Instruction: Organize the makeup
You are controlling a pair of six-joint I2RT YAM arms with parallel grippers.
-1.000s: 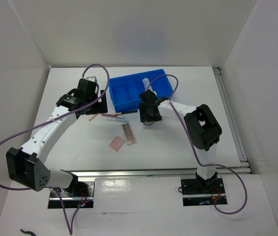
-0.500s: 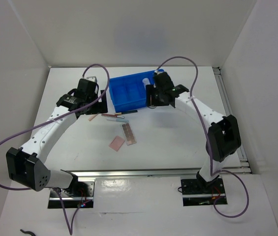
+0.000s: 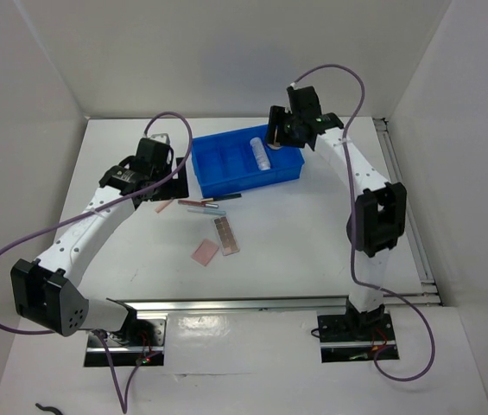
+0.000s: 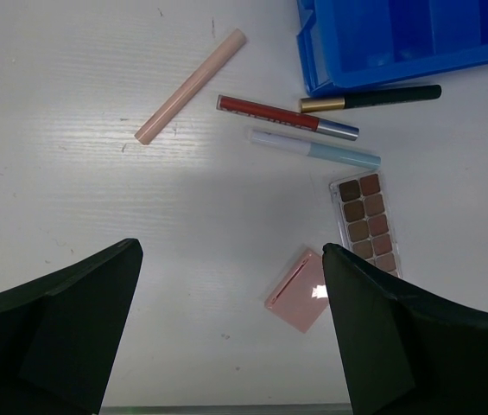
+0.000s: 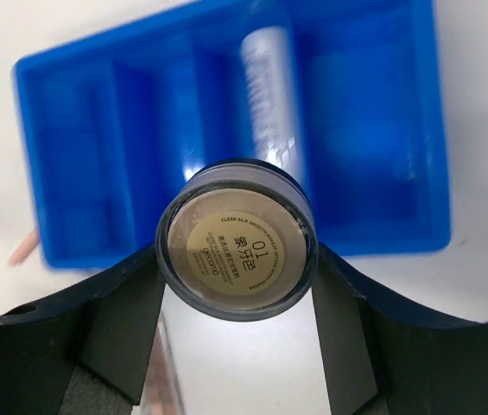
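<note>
My right gripper (image 5: 237, 285) is shut on the round beige compact (image 5: 237, 251) and holds it above the blue tray (image 5: 382, 156). In the top view that gripper (image 3: 276, 137) hangs over the tray's far right end (image 3: 226, 177). A clear-white tube (image 5: 269, 95) lies in one compartment (image 3: 262, 156). On the table in front of the tray lie a pink pencil (image 4: 192, 86), a red pencil (image 4: 287, 117), a light blue pencil (image 4: 313, 149), a dark pencil (image 4: 373, 98), the long brown palette (image 4: 367, 223) and the pink square (image 4: 300, 290). My left gripper (image 4: 231, 251) is open with nothing between its fingers, up above these items.
White walls close in the table on the left, back and right. The tray (image 4: 382, 60) sits at the back middle. A purple cable loops over each arm. In the top view the palette (image 3: 226, 235) and pink square (image 3: 205, 252) lie near the middle.
My right arm has swung from the table in front of the tray up and back over the tray's far right end, carrying the compact. The left arm has not moved.
</note>
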